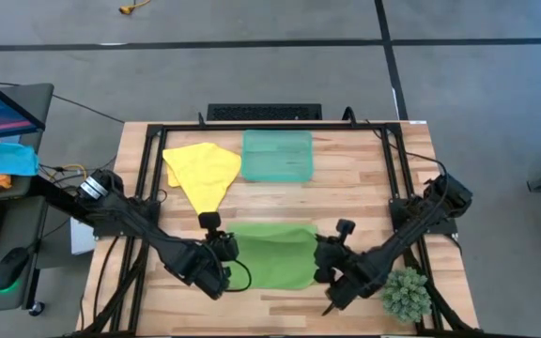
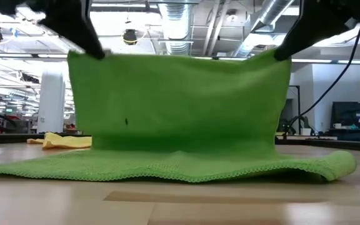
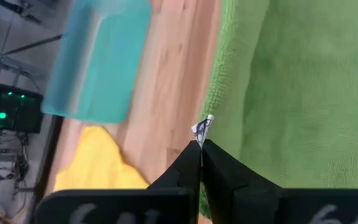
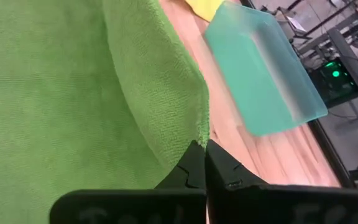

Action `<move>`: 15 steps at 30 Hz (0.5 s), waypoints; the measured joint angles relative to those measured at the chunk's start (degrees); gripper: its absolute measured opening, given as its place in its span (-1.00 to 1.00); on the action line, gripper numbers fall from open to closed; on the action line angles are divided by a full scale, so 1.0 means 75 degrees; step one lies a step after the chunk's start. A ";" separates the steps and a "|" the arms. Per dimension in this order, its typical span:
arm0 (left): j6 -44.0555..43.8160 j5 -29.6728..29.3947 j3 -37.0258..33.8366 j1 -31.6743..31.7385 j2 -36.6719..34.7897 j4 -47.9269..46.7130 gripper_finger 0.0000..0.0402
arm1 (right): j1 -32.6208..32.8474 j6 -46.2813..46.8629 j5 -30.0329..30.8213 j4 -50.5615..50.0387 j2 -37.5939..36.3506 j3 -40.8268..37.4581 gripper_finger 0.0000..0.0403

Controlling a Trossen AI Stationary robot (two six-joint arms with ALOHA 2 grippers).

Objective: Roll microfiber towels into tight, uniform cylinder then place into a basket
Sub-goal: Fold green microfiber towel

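Both grippers are pinched tight on the lime green towel (image 1: 272,255), one on each far corner. The left gripper (image 3: 201,144) has its fingers pressed together on the corner with the little white tag poking out, and the right gripper (image 4: 202,148) is clamped on the other corner the same way. In the low view that far edge is lifted up like a curtain between the two arms, while the near part of the towel lies flat on the wooden table (image 1: 364,178).

Past it, the yellow towel (image 1: 203,172) sits crumpled toward the back of the table, just beside the teal basket (image 1: 278,155). There's also a small spiky green plant (image 1: 407,294) at the front right corner, right by the right arm.
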 joint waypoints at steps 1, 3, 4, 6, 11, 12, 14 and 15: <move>0.0002 0.0001 -0.0156 -0.0002 0.0004 0.0144 -1.00 | 0.0014 0.0000 -0.0002 0.0007 0.0000 0.0000 -0.98; -0.0092 -0.0002 -0.0342 -0.0013 0.0006 0.0243 -1.00 | 0.0063 0.0000 -0.0002 0.0043 0.0000 0.0000 -0.97; -0.0206 -0.0005 -0.0401 -0.0017 0.0006 0.0273 -1.00 | 0.0087 0.0002 -0.0003 0.0078 0.0000 0.0000 -0.97; -0.0404 0.0136 -0.0539 -0.0039 0.0006 0.0411 -1.00 | 0.0135 0.0003 -0.0017 0.0233 0.0000 0.0000 -0.97; -0.0511 0.0560 -0.0655 -0.0269 0.0006 0.1087 -1.00 | 0.0267 -0.0002 -0.0226 0.0773 0.0000 0.0000 -0.97; -0.0488 0.0592 -0.0684 -0.0313 0.0006 0.1273 -1.00 | 0.0304 -0.0003 -0.0228 0.0859 0.0003 0.0000 -0.97; -0.0395 0.0647 -0.0717 -0.0382 0.0006 0.1516 -1.00 | 0.0368 -0.0020 -0.0223 0.1110 0.0096 0.0006 -0.97; -0.0388 0.0667 -0.0731 -0.0417 0.0006 0.1579 -1.00 | 0.0402 -0.0060 -0.0232 0.1247 0.0190 0.0009 -0.97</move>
